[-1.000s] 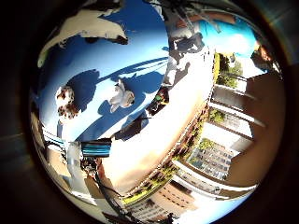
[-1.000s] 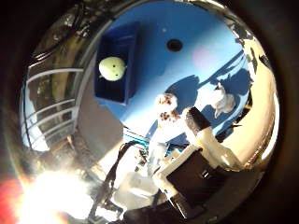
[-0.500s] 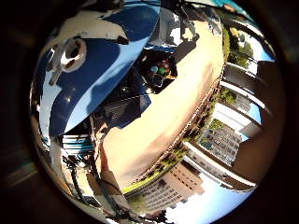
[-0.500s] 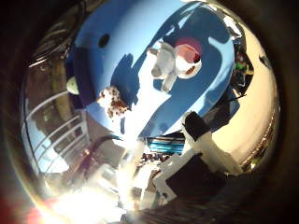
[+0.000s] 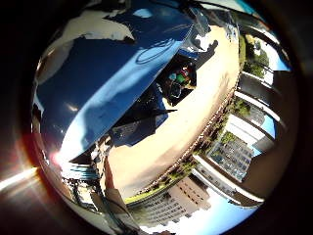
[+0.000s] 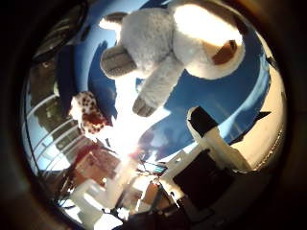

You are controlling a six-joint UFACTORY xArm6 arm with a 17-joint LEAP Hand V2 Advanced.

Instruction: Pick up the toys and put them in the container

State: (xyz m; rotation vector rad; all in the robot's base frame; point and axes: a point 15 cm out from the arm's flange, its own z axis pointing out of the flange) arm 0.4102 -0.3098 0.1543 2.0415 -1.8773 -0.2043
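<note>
Item: white plush toy [image 6: 168,43], lying on the blue table [image 6: 225,96], filling the thumb-side view, so close under the palm. Spotted plush toy [image 6: 88,112] lies nearer the table's edge. Hand [image 6: 216,143]: one finger extends straight, holding nothing, seemingly poised to grasp.

Smooth blue tabletop [image 6: 216,103] bearing a grey-and-white plush animal [image 6: 168,43] and, nearby, a smaller brown-spotted white plush toy [image 6: 88,115].

Grey-white plush toy [image 6: 163,43], seemingly brown-spotted toy [image 6: 88,115]
</note>
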